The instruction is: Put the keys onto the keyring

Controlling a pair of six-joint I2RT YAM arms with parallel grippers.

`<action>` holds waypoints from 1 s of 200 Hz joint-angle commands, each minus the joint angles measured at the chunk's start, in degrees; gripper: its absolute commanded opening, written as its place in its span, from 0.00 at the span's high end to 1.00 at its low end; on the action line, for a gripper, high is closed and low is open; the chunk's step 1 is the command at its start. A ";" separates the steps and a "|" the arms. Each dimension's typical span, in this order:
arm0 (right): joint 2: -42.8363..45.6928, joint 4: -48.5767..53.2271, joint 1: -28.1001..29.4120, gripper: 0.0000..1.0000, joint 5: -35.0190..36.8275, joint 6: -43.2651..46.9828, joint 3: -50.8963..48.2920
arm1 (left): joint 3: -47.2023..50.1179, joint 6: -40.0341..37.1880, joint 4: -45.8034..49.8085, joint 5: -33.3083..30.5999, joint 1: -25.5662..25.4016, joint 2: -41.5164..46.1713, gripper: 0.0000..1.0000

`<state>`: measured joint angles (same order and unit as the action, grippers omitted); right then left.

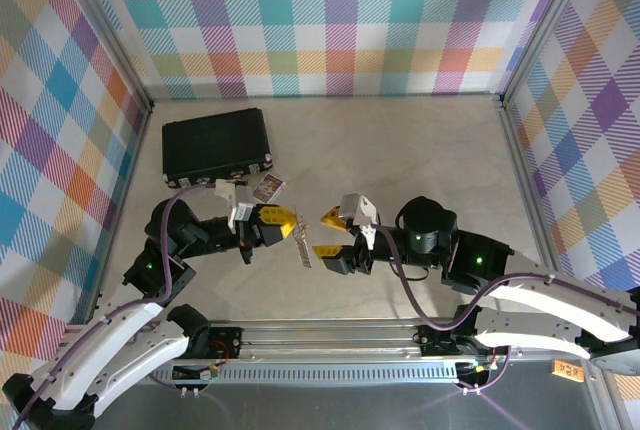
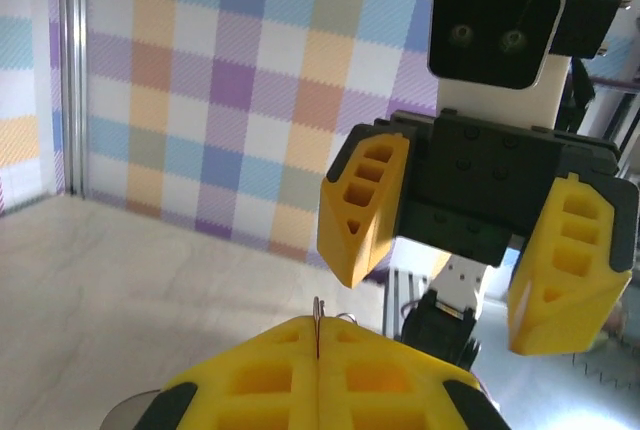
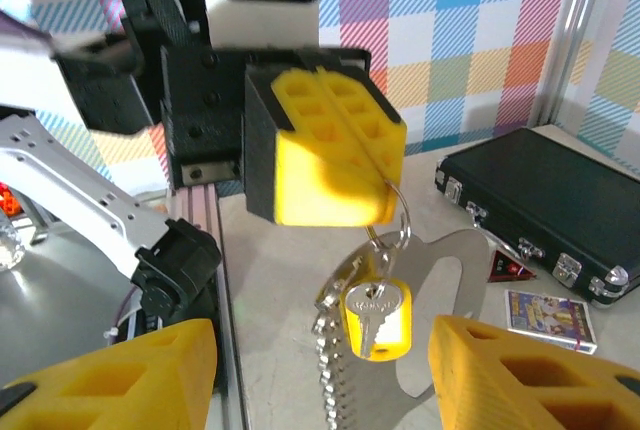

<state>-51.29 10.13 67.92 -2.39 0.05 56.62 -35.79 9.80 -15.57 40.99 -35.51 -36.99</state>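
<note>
Left gripper [image 3: 370, 160] clamped shut on small ring atop keyring [image 3: 455, 245]. Keyring hung in air between both grippers, above table [image 1: 420, 150]. Key [image 3: 376, 315] seen dangling from same ring, against keyring.

Right gripper [image 1: 330, 233] parted, nothing held.

Key judged threaded. Pinch to be kept firm; right fingers best brought on toward left gripper, then closed on keyring.

Tabletop pale, marbled. Black case [image 1: 217, 145] and card [image 1: 268, 187] set back left. Walls covered in plaid.

The top of the keyring [image 3: 450, 247] is hidden between the pressed-together fingers of the left end effector [image 3: 372, 165], and its lower end runs off the bottom edge. The black case [image 3: 545, 200] is cut by the right edge. From above, the key [image 3: 378, 315] hanging under that end effector is too small to make out.
</note>
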 commanded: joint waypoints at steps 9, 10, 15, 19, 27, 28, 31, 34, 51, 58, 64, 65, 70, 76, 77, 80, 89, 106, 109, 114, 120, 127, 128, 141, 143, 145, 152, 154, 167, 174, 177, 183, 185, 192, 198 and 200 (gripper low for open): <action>0.23 -2.69 0.28 0.41 -0.12 -4.22 2.35 | 5.91 7.57 -24.99 0.84 -0.51 -1.23 1.00; 0.22 -2.72 0.28 0.41 -0.05 -4.25 2.35 | 6.08 7.67 -25.76 0.93 -0.52 -1.37 1.00; 0.27 -2.63 0.28 0.41 0.35 -4.53 2.35 | 6.96 8.35 -29.05 1.23 -0.53 -1.82 1.00; 0.24 -2.59 0.28 0.41 0.72 -4.68 2.35 | 7.52 9.00 -31.49 1.39 -0.51 -2.49 1.00; 0.22 -2.06 0.26 0.41 1.51 -4.90 2.58 | 8.15 10.04 -35.52 1.80 -0.51 -3.79 1.00; 0.22 -1.96 0.27 0.41 1.56 -4.89 2.65 | 8.17 10.14 -35.73 1.89 -0.52 -3.96 1.00; 0.14 -1.51 0.28 0.42 1.72 -4.89 2.84 | 8.18 10.48 -36.73 2.23 -0.52 -4.45 1.00; 0.01 -1.09 0.26 0.42 1.76 -4.84 3.04 | 8.19 10.68 -37.90 2.57 -0.52 -5.01 1.00; -0.78 1.64 0.28 0.43 2.02 -4.29 4.40 | 7.44 11.31 -40.31 4.38 -0.62 -7.42 1.00; -1.12 2.65 0.28 0.44 2.20 -4.15 4.93 | 7.11 11.43 -40.72 5.13 -0.66 -7.96 1.00; -1.35 3.19 0.26 0.45 2.38 -3.95 5.14 | 6.84 11.34 -40.85 5.45 -0.70 -8.17 1.00; -1.40 3.30 0.27 0.45 2.39 -3.93 5.15 | 6.81 11.31 -40.85 5.48 -0.70 -8.22 1.00; -1.51 3.47 0.28 0.46 2.51 -3.71 5.30 | 6.68 11.21 -40.75 5.59 -0.70 -8.27 1.00; -1.63 3.50 0.28 0.47 2.77 -3.53 5.21 | 6.70 11.02 -40.65 5.54 -0.70 -8.18 1.00; -1.67 3.45 0.28 0.47 2.80 -3.51 5.23 | 6.70 10.98 -40.62 5.56 -0.70 -8.18 1.00; -1.72 3.41 0.24 0.48 2.87 -3.44 5.17 | 6.70 10.94 -40.59 5.56 -0.70 -8.12 1.00; -1.51 2.85 0.28 0.51 3.30 -3.29 4.92 | 6.65 10.72 -40.27 5.80 -0.75 -8.02 1.00; -1.57 1.99 0.28 0.55 4.05 -2.84 4.72 | 6.52 10.85 -40.11 6.61 -0.92 -7.99 1.00; -1.66 2.04 0.22 0.55 4.14 -2.69 4.84 | 6.50 10.93 -40.06 6.61 -0.89 -7.93 1.00; -1.87 2.07 0.28 0.56 4.38 -2.48 5.04 | 6.52 10.87 -39.90 6.69 -1.04 -7.83 1.00; -2.08 2.16 0.28 0.57 4.57 -2.17 5.31 | 6.52 10.84 -39.76 6.82 -1.17 -7.78 1.00; -2.31 2.10 0.28 0.58 4.62 -2.00 5.49 | 6.52 10.64 -39.43 6.82 -1.28 -7.70 1.00; -2.32 2.05 0.28 0.58 4.60 -1.86 5.51 | 6.52 10.61 -39.35 6.82 -1.30 -7.68 1.00; -2.58 1.58 0.24 0.58 4.27 -1.74 5.61 | 6.44 10.30 -38.55 6.98 -1.49 -7.56 1.00; -2.70 1.52 0.27 0.58 4.18 -1.68 5.61 | 6.44 10.25 -38.45 6.99 -1.47 -7.56 1.00; -2.75 1.46 0.28 0.59 4.16 -1.67 5.67 | 6.44 10.17 -38.41 6.99 -1.56 -7.52 1.00; -3.00 1.42 0.28 0.59 4.15 -1.64 5.82 | 6.44 10.00 -38.20 7.06 -1.65 -7.48 1.00; -3.07 1.46 0.28 0.59 4.19 -1.68 5.86 | 6.44 9.98 -38.15 7.08 -1.67 -7.52 1.00; -3.31 1.05 0.24 0.60 4.66 -1.78 5.83 | 6.35 9.91 -37.89 7.33 -1.93 -7.57 1.00; -3.35 0.73 0.28 0.61 4.79 -1.81 5.72 | 6.34 9.88 -37.74 7.35 -2.05 -7.63 1.00; -3.33 0.54 0.28 0.62 4.78 -1.79 5.70 | 6.35 9.82 -37.69 7.42 -2.15 -7.62 1.00; -3.39 0.42 0.30 0.63 4.77 -1.81 5.61 | 6.33 9.65 -37.45 7.43 -2.20 -7.58 1.00; -3.43 0.37 0.29 0.63 4.77 -1.77 5.67 | 6.34 9.65 -37.39 7.44 -2.20 -7.57 1.00; -3.56 0.34 0.28 0.64 4.81 -1.81 5.76 | 6.35 9.54 -37.13 7.57 -2.27 -7.48 1.00; -3.70 0.37 0.28 0.66 4.85 -1.71 5.78 | 6.35 9.49 -36.99 7.60 -2.33 -7.49 1.00; -3.73 0.36 0.24 0.66 4.85 -1.70 5.85 | 6.30 9.45 -36.86 7.59 -2.36 -7.42 1.00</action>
<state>-54.78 12.62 67.90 1.63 -2.22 60.55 -27.59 20.12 -51.00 47.18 -37.17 -45.52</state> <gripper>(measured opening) 0.362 0.049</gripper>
